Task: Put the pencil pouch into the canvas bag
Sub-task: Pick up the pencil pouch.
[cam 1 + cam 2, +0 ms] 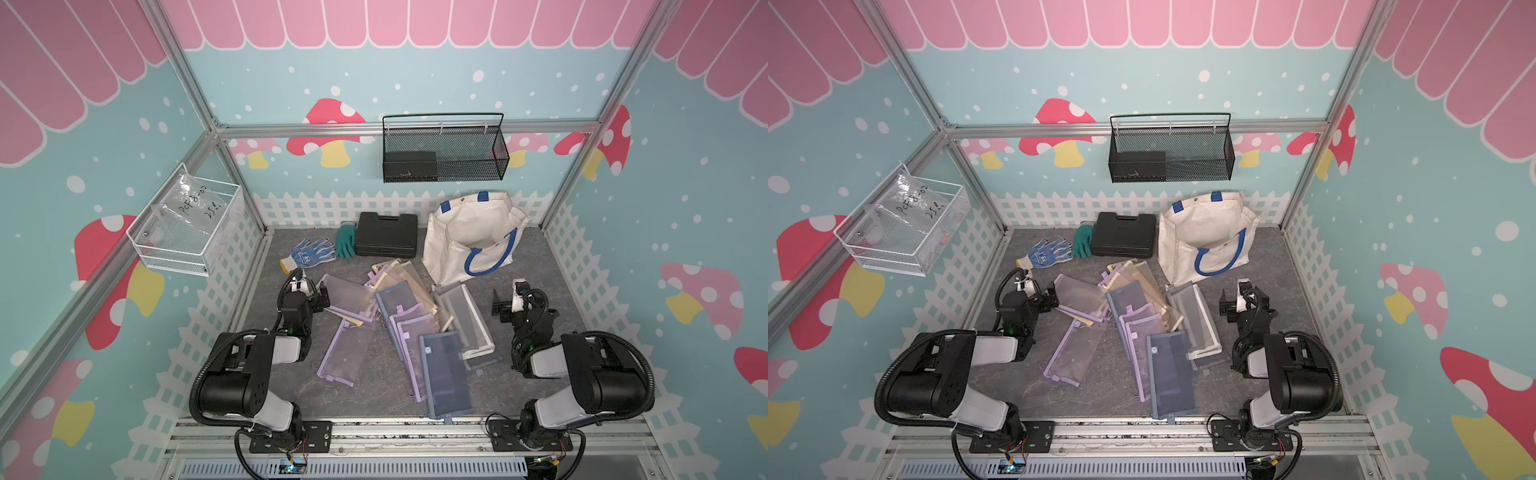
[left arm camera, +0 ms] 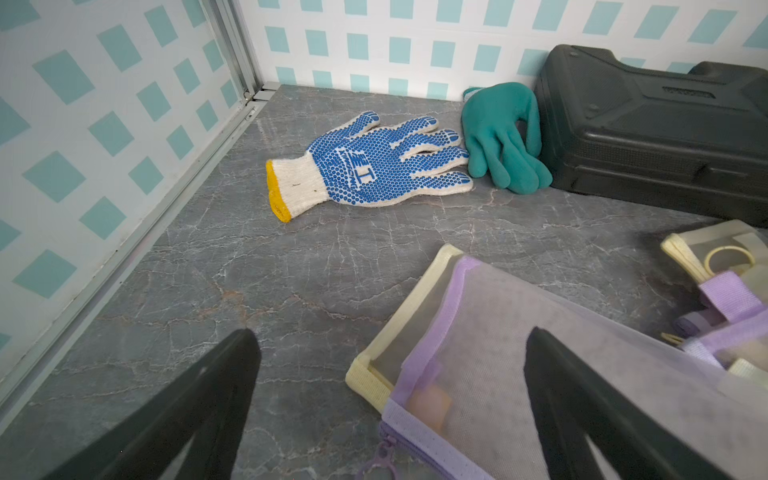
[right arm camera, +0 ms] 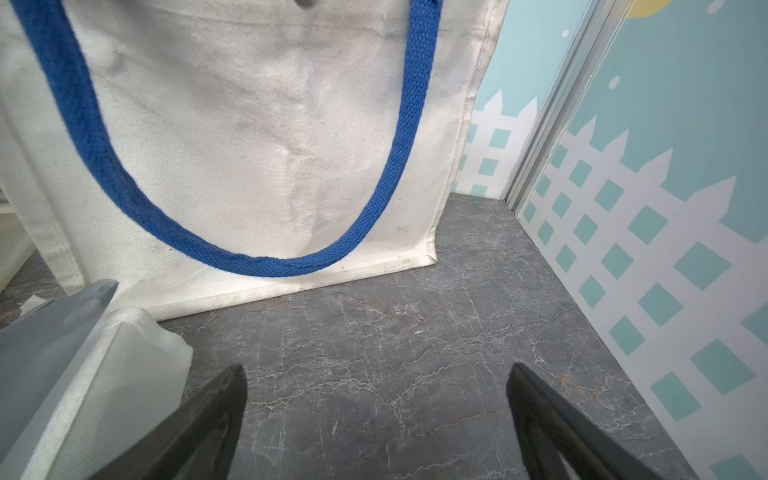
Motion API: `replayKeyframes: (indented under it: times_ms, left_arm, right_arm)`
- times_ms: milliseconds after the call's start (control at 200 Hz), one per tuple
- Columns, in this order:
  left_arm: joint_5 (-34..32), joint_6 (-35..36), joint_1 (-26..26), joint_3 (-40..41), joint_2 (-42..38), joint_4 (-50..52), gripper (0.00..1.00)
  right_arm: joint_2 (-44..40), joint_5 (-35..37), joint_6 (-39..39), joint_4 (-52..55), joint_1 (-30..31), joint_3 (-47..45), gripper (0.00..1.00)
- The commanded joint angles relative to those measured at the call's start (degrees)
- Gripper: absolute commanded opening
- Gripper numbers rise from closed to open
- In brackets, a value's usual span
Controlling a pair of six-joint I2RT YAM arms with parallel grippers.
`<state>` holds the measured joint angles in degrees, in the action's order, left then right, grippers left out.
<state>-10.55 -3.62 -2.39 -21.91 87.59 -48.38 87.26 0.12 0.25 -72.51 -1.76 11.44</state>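
pouches: mesh pencil pouches (image 1: 399,316) lie heaped flat mid-bench (image 1: 374,405), overlapping. As far as you can see, none is in the bag yet.
nearest pick: the lilac pouch (image 2: 478,353) sits at the heap's 10 o'clock, right by your left claw.
handling: likely light, thin and floppy, so expect it to sag and fold once lifted. The mesh may slide, but it isn't fragile.
where to grip: pinch the taped corner or the zipper end, which look stiffer than the mesh. Take one layer only, since its neighbours overlap it.
canvas bag: the canvas bag (image 1: 473,237) stands at the bench's 1 o'clock with its mouth open upward and its blue handle (image 3: 257,262) drooping over the near face. The walls are soft and may cave if you bump them.
left claw: the left claw (image 2: 390,332) has its jaws spread full wide and holds nothing. One finger is over the lilac pouch's edge, but you can't tell whether it touches.
right claw: the right claw (image 3: 376,368) is spread full wide and empty, over bare bench at the bag's 6 o'clock. The grey-white pouch (image 3: 83,353) is just beside it.
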Motion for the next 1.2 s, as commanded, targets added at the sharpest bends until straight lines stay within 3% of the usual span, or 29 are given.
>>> replayKeyframes:
  times_ms: [0, 1016, 1196]
  left_arm:
    - [-0.9, 1.5, -0.4, -0.8, 0.6, -2.0, 0.99]
    - [-0.9, 1.4, -0.4, -0.7, 0.5, -2.1, 0.99]
    - [-6.5, 0.2, -0.9, -0.1, -5.4, 2.1, 0.99]
  right_arm:
    - [0.5, 0.3, -0.2, -2.0, 0.4, 0.8, 0.99]
    - [0.3, 0.3, -0.3, -2.4, 0.4, 0.5, 0.99]
    - [-4.1, -0.7, -0.5, 1.3, 0.5, 0.6, 0.99]
